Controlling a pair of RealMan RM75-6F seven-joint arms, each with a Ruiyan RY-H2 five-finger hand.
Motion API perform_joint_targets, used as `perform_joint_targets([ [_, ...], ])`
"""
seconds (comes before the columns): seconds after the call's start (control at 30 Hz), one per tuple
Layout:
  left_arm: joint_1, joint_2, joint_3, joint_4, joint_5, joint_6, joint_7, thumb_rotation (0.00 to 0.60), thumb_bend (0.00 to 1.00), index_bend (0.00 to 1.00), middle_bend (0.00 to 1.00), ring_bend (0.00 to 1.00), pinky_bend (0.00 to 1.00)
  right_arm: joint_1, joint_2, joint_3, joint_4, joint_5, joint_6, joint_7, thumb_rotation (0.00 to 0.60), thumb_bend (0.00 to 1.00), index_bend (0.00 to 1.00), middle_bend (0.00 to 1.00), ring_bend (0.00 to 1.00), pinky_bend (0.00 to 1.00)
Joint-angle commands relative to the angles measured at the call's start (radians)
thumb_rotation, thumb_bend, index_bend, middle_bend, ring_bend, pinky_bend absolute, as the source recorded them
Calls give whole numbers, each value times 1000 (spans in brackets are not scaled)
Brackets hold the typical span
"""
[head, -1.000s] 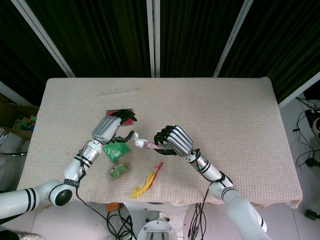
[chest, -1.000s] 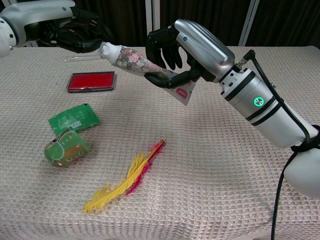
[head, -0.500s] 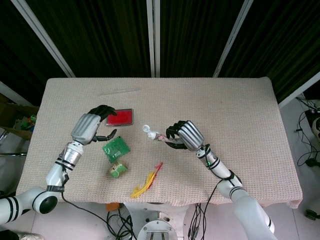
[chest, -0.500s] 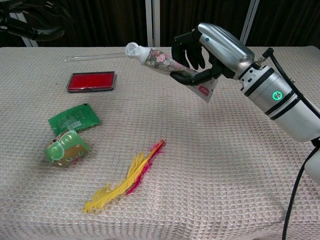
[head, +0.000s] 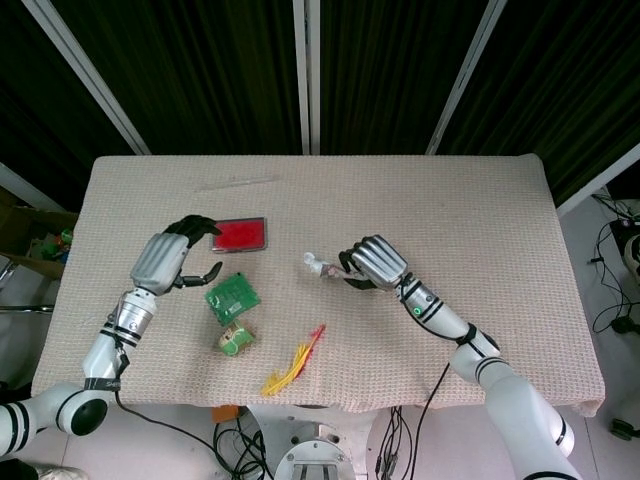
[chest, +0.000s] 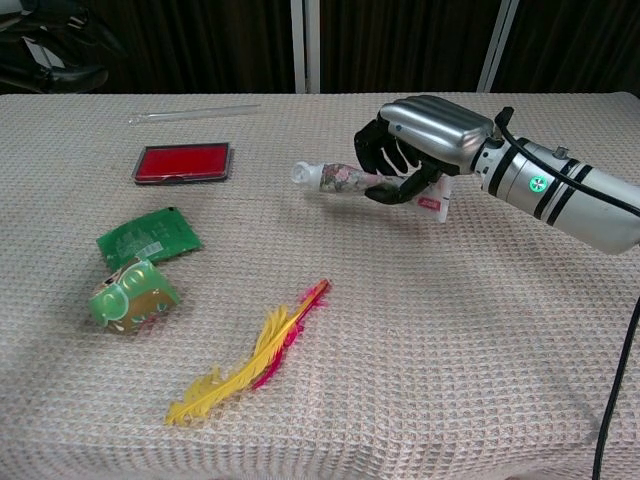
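Note:
My right hand (head: 372, 262) grips a white flower-printed tube (head: 318, 265) by its flat end. The tube (chest: 335, 177) lies nearly level, its white cap pointing left, low over the beige cloth near the table's middle. I cannot tell whether it touches the cloth. My left hand (head: 170, 262) hovers at the left with fingers apart and nothing in them. It is just left of the red case (head: 240, 234) and the green packet (head: 232, 295). In the chest view only the left hand's (chest: 50, 55) dark fingers show at the top left corner.
A green round bundle (chest: 133, 293) sits in front of the green packet (chest: 148, 236). A yellow and red feather (chest: 255, 357) lies near the front edge. A clear thin rod (chest: 195, 113) lies at the back left behind the red case (chest: 182, 162).
The left hand drew back from the tube's cap to the left. The right hand moved right and down, bringing the tube from tilted up to nearly level.

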Motion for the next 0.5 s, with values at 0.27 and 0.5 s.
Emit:
perform_joint_targets([
  [0.27,7,8,-8,3,-5,2,-2,352,345,265,165,105,205,0,43,8,-96,18,-79,-86,600,299,638,538,428,491],
  [0.5,21,30,-5,4,-19,1,0,348,342,259,165,104,204,-22,132,20,-219,32,-83,-166,600,236,402,450,366,442],
])
